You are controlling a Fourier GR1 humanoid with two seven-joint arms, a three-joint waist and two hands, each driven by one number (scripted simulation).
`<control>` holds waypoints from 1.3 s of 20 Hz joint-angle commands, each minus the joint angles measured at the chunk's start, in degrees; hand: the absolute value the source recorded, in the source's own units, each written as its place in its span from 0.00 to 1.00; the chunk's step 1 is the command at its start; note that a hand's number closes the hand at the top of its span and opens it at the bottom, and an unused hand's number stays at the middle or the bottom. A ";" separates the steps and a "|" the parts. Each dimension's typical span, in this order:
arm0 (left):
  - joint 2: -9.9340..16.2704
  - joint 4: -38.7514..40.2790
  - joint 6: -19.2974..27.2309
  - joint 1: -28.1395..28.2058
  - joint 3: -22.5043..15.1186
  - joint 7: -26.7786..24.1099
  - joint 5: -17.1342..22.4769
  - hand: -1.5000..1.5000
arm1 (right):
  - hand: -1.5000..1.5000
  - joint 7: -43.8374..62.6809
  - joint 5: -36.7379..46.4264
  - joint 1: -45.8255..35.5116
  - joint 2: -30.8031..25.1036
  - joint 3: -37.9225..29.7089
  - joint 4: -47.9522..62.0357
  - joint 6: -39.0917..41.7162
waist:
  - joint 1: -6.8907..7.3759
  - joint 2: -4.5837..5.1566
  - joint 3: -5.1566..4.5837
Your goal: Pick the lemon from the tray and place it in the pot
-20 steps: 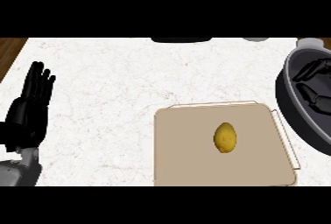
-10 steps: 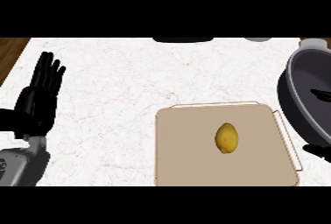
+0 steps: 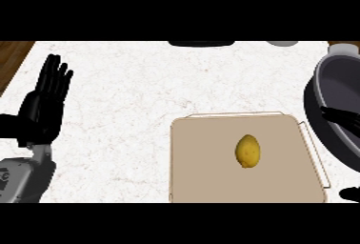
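Black left hand point(image 3: 44, 107) at left edge of frame, fingers straight and pointing up, holding nothing, over white speckled surface point(image 3: 155, 90). Black right hand point(image 3: 342, 119) barely visible at right edge, over dark grey round pot point(image 3: 330, 95); cannot tell its finger state. Yellow oval lemon point(image 3: 247, 151) lies on beige rectangular tray point(image 3: 211, 171), lower centre-right, roughly mid-tray, touched by neither hand. Tray just beside pot, pot at right edge. Brown wood strip point(image 3: 14, 57) at upper left corner.
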 commanded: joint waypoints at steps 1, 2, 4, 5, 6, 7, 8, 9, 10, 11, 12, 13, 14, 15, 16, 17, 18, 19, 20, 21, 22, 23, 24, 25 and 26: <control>-1.23 6.02 -2.49 -3.14 1.35 -2.12 0.26 0.50 | 0.00 9.10 5.35 -1.14 0.75 3.86 -4.67 1.98 | 0.29 0.26 0.03; -2.37 -0.31 -0.26 1.35 -1.29 -1.76 -1.90 0.50 | 0.00 14.23 5.17 -1.55 1.04 4.44 -8.43 3.08 | 0.73 0.06 0.04; -1.75 3.81 -1.61 -2.31 1.41 -0.85 -0.57 0.50 | 0.00 19.44 6.85 -1.72 2.06 5.60 -12.00 4.32 | 0.37 0.12 0.04; 0.01 0.82 -2.97 -1.80 2.20 1.12 0.76 0.50 | 0.00 21.99 6.37 -4.51 1.85 6.75 -10.16 7.08 | 1.01 0.14 0.04; -1.03 0.72 -2.60 -0.22 1.08 -0.73 -0.89 0.50 | 0.00 25.22 8.85 -5.83 5.15 9.86 -10.71 6.18 | 1.19 0.18 0.05; -1.98 2.86 -2.52 -0.91 0.85 -1.69 -1.69 0.50 | 0.00 24.22 11.36 -7.76 7.29 12.10 -7.30 6.24 | 1.26 0.28 0.07; -1.67 0.84 -1.89 -1.20 0.95 0.90 -2.25 0.50 | 0.00 25.65 9.33 -8.41 7.53 9.58 -6.71 8.74 | 1.04 0.19 0.09; -2.38 2.95 -2.26 -3.53 0.96 1.26 -1.84 0.50 | 0.00 30.23 10.54 -6.30 8.02 11.07 -12.23 8.63 | 0.58 0.14 0.07; -3.25 2.21 -3.29 1.92 1.49 -3.45 -2.00 0.50 | 0.00 28.29 11.64 -5.72 8.76 11.00 -9.29 8.92 | 0.83 0.15 0.07; -2.62 6.68 -3.85 -4.80 3.42 -1.25 -1.28 0.50 | 0.00 27.73 13.34 -7.81 11.99 12.19 -5.48 7.79 | 0.71 0.26 0.09; -2.22 0.54 -2.29 -2.07 1.05 1.52 -3.06 0.50 | 0.00 31.48 14.38 -8.83 12.89 14.59 -6.20 9.30 | 1.11 0.17 0.10; -3.19 0.16 -2.64 1.56 1.82 -1.53 -3.58 0.50 | 0.00 27.97 14.42 -5.28 11.89 12.60 -7.12 10.13 | 0.80 0.11 0.10; -4.21 2.08 -2.50 -2.21 1.67 0.55 -3.71 0.50 | 0.00 30.00 12.32 -9.35 13.10 11.16 -5.60 13.62 | 0.78 0.17 0.09; -3.74 3.55 -3.50 -2.65 2.96 0.17 -3.14 0.50 | 0.00 31.61 15.72 -6.35 14.63 13.65 -7.91 11.84 | 0.61 0.15 0.09; -4.04 0.22 -2.58 -0.68 2.66 1.33 -3.91 0.50 | 0.00 26.12 16.01 -9.65 15.89 12.02 -0.12 11.99 | 0.96 0.18 0.11; -4.15 0.92 -5.05 1.41 4.27 -1.35 -2.46 0.50 | 0.00 27.91 16.37 -9.22 16.47 12.24 -2.96 13.70 | 0.88 0.15 0.10; -4.06 4.28 -5.59 -1.28 4.29 -1.80 -3.60 0.50 | 0.00 30.52 19.34 -8.45 19.36 14.93 -4.39 12.06 | 0.70 0.17 0.09; -5.19 0.43 -3.35 -0.22 2.29 0.62 -5.88 0.50 | 0.00 27.99 21.37 -6.33 19.14 14.54 -4.73 11.22 | 0.67 0.12 0.11; -4.25 0.30 -3.99 -0.28 3.84 1.54 -5.81 0.50 | 0.00 28.51 21.54 -9.21 20.59 13.89 -3.35 12.98 | 0.79 0.14 0.11; -4.74 2.56 -4.66 -3.59 4.94 1.87 -4.93 0.50 | 0.00 23.51 21.45 -7.57 19.96 11.46 -1.00 11.48 | 0.61 0.16 0.11; -6.18 -1.55 -4.52 1.76 3.52 0.49 -5.57 0.50 | 0.00 22.66 22.10 -4.12 18.49 11.17 -4.76 12.05 | 0.62 0.09 0.11; -5.74 1.76 -4.43 -0.86 4.58 0.67 -6.10 0.50 | 0.00 20.53 24.00 -7.27 21.88 12.47 1.07 9.81 | 0.72 0.17 0.11; -4.24 1.54 -6.64 -1.39 5.91 1.84 -4.21 0.50 | 0.00 17.51 26.01 -5.21 21.49 12.67 1.78 6.97 | 0.67 0.16 0.12; -7.12 3.13 -4.78 -2.50 3.88 0.50 -6.36 0.50 | 0.00 21.64 27.82 -5.91 24.14 15.23 -0.84 7.71 | 0.59 0.16 0.11; -7.85 1.47 -5.11 1.38 3.80 -1.46 -6.98 0.50 | 0.00 20.44 24.68 -10.08 22.67 11.22 1.03 12.66 | 0.81 0.16 0.10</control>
